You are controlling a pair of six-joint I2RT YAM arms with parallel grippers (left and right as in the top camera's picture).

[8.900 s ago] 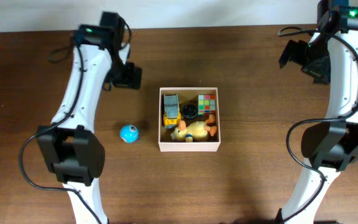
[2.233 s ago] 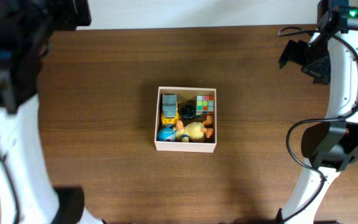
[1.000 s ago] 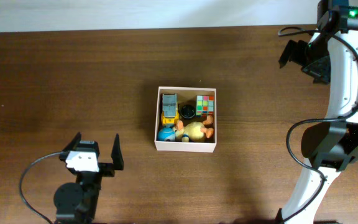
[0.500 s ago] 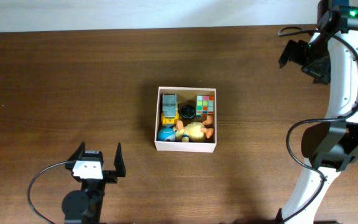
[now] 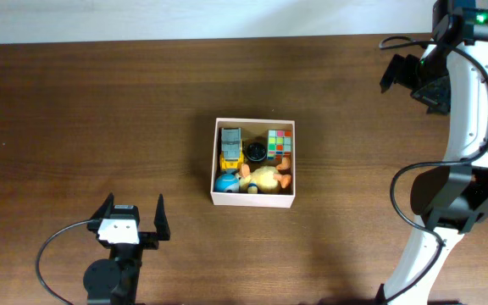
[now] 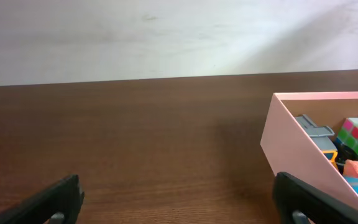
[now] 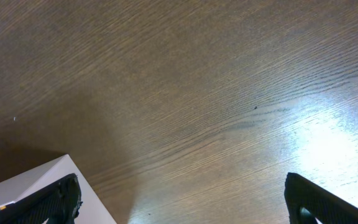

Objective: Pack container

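One container (image 5: 252,199), five inside (truck (image 5: 232,146), cube (image 5: 280,141), duck (image 5: 266,178), ball (image 5: 225,181), black round toy (image 5: 257,152))

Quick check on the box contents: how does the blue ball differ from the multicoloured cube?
Shape: the blue ball is round, the multicoloured cube is square-edged.
Colour: the ball is mostly one blue, while the cube's faces are tiled in green, pink and yellow squares.
Place: in the overhead view the ball sits in the lower-left corner of the container, the cube in the upper-right corner.
Both lie inside the container.
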